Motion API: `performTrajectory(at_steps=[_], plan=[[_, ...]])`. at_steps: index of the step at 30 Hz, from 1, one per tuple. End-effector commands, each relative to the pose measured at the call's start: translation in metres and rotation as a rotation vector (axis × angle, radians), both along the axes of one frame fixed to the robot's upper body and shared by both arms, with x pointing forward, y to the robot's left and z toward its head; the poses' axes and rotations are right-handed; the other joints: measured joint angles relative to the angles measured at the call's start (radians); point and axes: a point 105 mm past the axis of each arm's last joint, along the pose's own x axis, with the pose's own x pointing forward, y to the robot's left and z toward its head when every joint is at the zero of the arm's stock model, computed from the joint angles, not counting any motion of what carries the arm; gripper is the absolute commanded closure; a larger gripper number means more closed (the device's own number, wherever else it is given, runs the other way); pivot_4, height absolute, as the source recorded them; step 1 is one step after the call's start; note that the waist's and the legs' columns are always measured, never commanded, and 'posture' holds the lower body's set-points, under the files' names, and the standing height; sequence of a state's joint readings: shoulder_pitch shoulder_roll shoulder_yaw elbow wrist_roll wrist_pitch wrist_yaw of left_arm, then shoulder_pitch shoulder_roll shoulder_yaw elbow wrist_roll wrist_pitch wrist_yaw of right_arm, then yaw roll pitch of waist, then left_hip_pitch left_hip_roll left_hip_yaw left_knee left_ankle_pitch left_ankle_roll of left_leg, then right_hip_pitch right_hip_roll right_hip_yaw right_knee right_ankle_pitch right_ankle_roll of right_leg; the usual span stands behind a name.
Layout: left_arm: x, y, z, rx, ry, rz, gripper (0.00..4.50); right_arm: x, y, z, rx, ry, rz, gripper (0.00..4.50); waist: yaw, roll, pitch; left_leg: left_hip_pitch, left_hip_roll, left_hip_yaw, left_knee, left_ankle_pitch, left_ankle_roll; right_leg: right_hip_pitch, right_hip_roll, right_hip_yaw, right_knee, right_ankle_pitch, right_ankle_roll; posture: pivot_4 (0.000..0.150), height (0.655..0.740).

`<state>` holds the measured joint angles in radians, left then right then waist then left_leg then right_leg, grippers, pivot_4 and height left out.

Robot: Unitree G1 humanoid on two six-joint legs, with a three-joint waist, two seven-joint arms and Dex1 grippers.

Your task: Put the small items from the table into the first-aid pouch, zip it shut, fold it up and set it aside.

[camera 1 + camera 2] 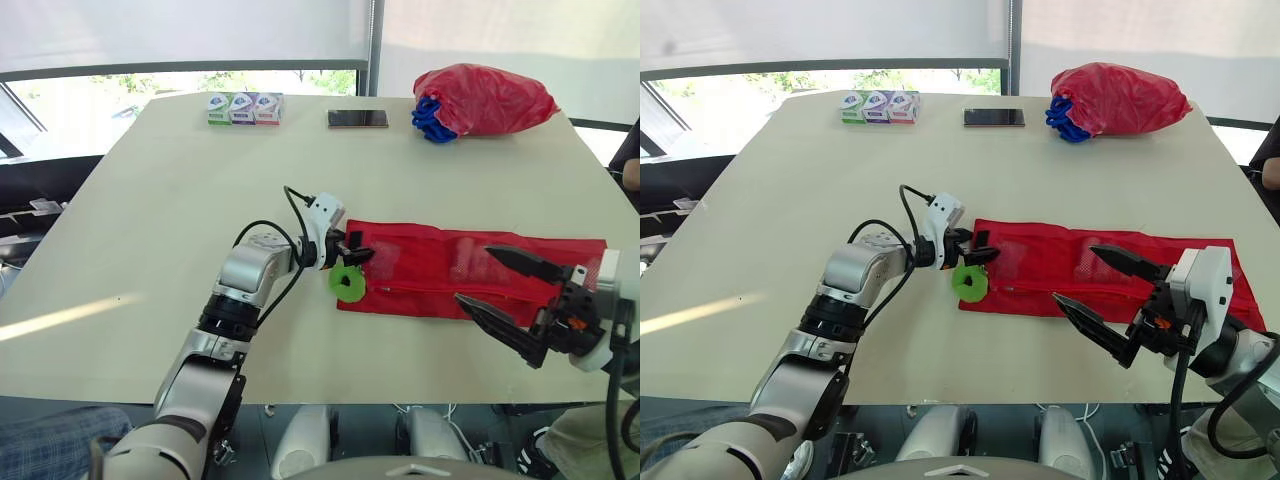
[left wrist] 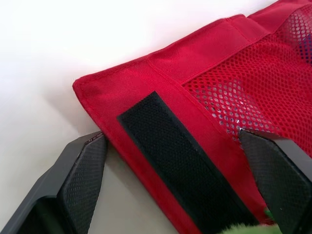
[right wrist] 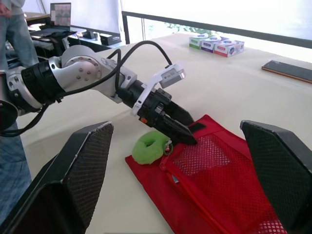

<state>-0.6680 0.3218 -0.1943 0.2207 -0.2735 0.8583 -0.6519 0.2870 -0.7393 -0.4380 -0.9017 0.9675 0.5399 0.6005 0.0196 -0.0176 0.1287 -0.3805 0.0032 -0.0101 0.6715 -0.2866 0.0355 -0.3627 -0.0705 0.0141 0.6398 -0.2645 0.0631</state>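
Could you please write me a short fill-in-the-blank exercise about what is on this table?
The soft ring lying at the red mesh pouch's corner is ____ in colour. Near the table's far edge stand ____ small boxes in a row. Over the pouch, the right end effector's two jaws stand ____, not shut. Missing words: green; three; open.

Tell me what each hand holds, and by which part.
Nothing is held. The left hand is open, its fingers either side of the velcro corner of the pouch; the right hand is open by its other end.
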Motion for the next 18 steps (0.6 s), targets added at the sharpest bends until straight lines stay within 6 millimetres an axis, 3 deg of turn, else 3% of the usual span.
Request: performTrajectory(at_steps=[1,8,10,12,18], plan=[[-0.01,0.006,-0.04,0.059,0.155,0.039,0.51,-0.003,0.006,0.009,-0.002,-0.056,0.021,0.0,-0.001,0.0,-0.001,0.0,0.0,0.0,0.0,0.0,0.0,0.0,0.0,0.0,0.0,0.0,0.0,0.15,0.74],[-0.007,0.008,-0.036,0.027,0.162,0.059,2.85,-0.001,0.01,0.01,0.01,-0.065,0.019,0.0,-0.002,0.0,-0.002,0.0,0.001,0.0,0.0,0.0,0.001,0.0,0.0,0.0,-0.001,0.0,0.0,0.15,0.74],[-0.004,0.011,-0.034,0.009,0.171,0.09,3.84,0.0,0.01,0.011,0.018,-0.07,0.018,0.0,-0.004,0.0,-0.002,0.0,0.001,0.0,0.0,0.0,0.001,0.0,0.0,0.0,0.0,0.0,0.0,0.15,0.74],[-0.002,0.012,-0.029,-0.025,0.176,0.1,4.42,0.0,0.011,0.012,0.018,-0.072,0.019,0.0,-0.006,0.0,-0.002,0.0,0.001,0.0,0.0,0.0,0.001,0.0,0.0,0.0,0.0,0.0,0.0,0.15,0.74],[-0.001,0.011,0.002,-0.188,0.195,0.106,4.47,0.008,0.017,0.002,-0.015,-0.038,0.002,0.0,-0.01,-0.001,0.0,0.0,0.002,0.0,-0.001,0.0,0.001,-0.001,0.0,0.0,0.0,0.0,0.0,0.15,0.74]])
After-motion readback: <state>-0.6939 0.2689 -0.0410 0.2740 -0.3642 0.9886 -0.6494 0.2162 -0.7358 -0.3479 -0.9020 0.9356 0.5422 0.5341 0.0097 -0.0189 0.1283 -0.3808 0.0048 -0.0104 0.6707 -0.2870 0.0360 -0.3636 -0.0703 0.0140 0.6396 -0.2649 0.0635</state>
